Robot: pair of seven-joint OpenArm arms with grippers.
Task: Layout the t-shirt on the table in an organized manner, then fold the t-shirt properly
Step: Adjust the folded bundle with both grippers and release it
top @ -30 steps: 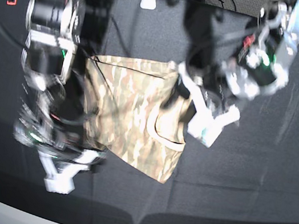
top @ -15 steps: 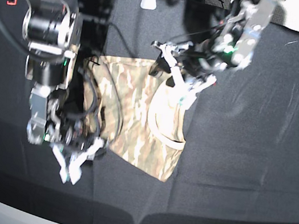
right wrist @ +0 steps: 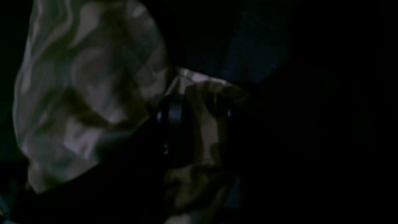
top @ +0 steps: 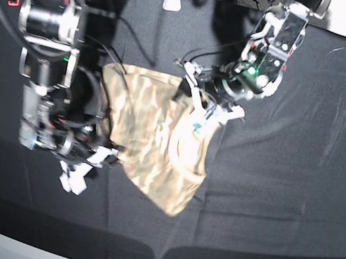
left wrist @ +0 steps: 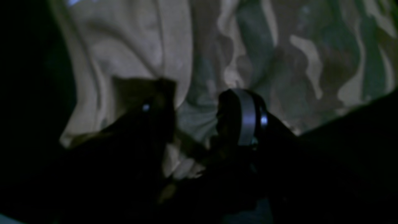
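Two grippers are set on opposite sides of the t-shirt (top: 157, 140), which lies partly bunched at the middle of the table (top: 283, 189), its long axis slanting toward the near edge. The left gripper (top: 208, 102) is spread over cloth at the far collar side; the right gripper (top: 82, 170) is pinched on a fold at the left edge.

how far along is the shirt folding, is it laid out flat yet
Not laid out yet. The t-shirt lies bunched and partly doubled over on the table, edges skewed. In hand: the right gripper has camo fabric between its jaws at one edge, and the left gripper is down on the fabric near the collar side, though a firm grip isn't clear. Left: spreading it flat, then every fold.
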